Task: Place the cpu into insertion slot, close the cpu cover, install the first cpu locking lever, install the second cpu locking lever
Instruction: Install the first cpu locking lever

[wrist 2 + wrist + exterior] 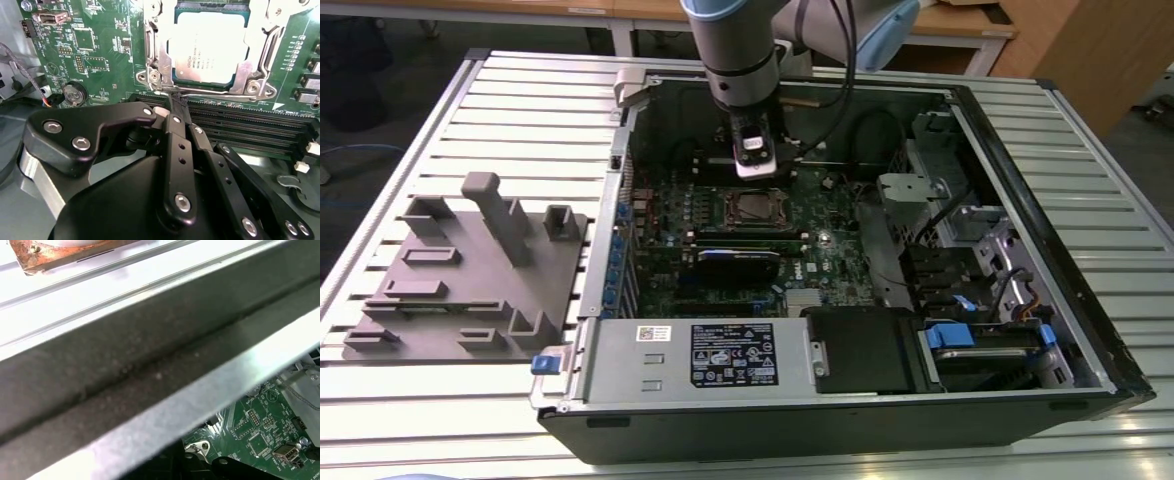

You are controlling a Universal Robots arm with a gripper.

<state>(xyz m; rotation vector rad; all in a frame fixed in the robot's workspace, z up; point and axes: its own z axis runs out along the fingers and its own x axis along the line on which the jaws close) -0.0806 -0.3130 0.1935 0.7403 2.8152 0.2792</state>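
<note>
Silver-grey square metal-topped cpu point(207, 47) flat, seated in dark square insertion slot point(731, 210), centre of exterior view. Thin silvery metal cpu cover point(151, 50) down, framing chip.

Exterior view: high, angled down, whole open computer case point(827, 432) on slatted worktop point(520, 90) in frame. Second wrist view: close, past gripper point(176, 104) onto motherboard point(100, 50). First wrist view: hard against case rim point(150, 365), motherboard point(260, 440) corner beyond. All three share motherboard point(834, 245).
</note>
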